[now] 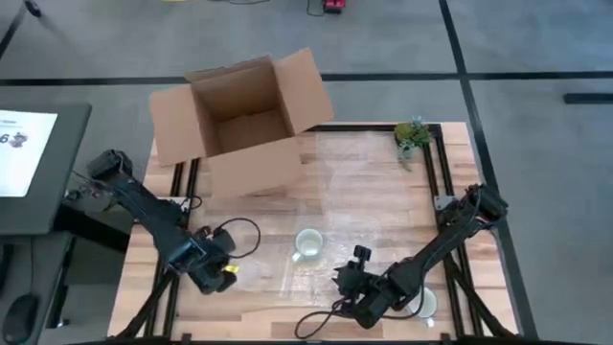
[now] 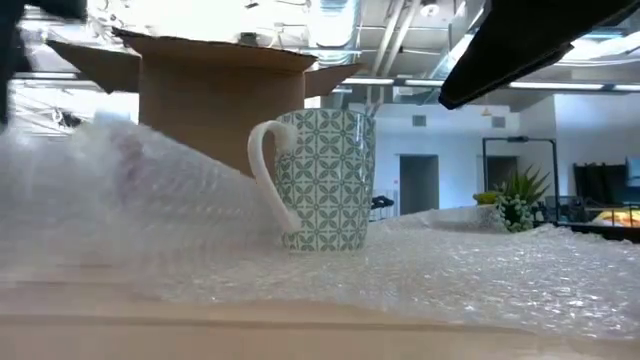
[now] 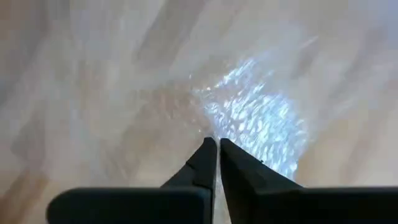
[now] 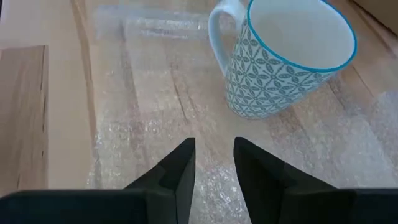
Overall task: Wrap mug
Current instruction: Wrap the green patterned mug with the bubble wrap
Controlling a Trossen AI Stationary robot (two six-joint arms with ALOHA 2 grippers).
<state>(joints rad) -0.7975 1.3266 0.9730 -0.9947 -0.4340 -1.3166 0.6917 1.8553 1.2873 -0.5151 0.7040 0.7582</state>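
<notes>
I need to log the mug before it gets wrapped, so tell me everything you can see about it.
The mug looks ceramic: white with a teal geometric flower-lattice pattern outside, a teal rim, and a plain white, empty inside. Its white loop handle is unpatterned. It stands upright on the clear bubble wrap spread over the wooden table, near the table's front middle. Nothing grips it. The right tool is open and points at it from nearby without touching. No chips or cracks show.

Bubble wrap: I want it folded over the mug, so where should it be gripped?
Likely the wrap's raised edge left of the mug, pinched from the left side by the left gripper; the low view shows it lifted there, flat elsewhere.
</notes>
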